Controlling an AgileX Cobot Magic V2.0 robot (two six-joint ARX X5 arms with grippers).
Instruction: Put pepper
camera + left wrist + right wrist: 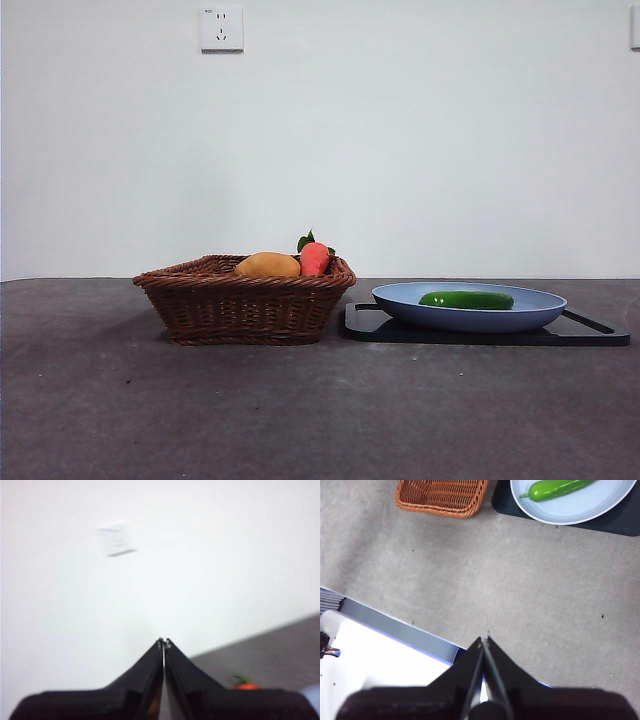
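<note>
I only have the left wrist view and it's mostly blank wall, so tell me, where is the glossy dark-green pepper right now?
Observer: The glossy dark-green pepper lies in the shallow blue plate, which sits on a flat black tray.
Operator: What's beside that tray?
Observer: A brown woven wicker basket, holding a yellow-orange fruit and a red-orange vegetable with green leaves.
Operator: Is the right gripper near the plate?
Observer: No. The right gripper hangs shut over bare grey table, apart from the plate.
</note>
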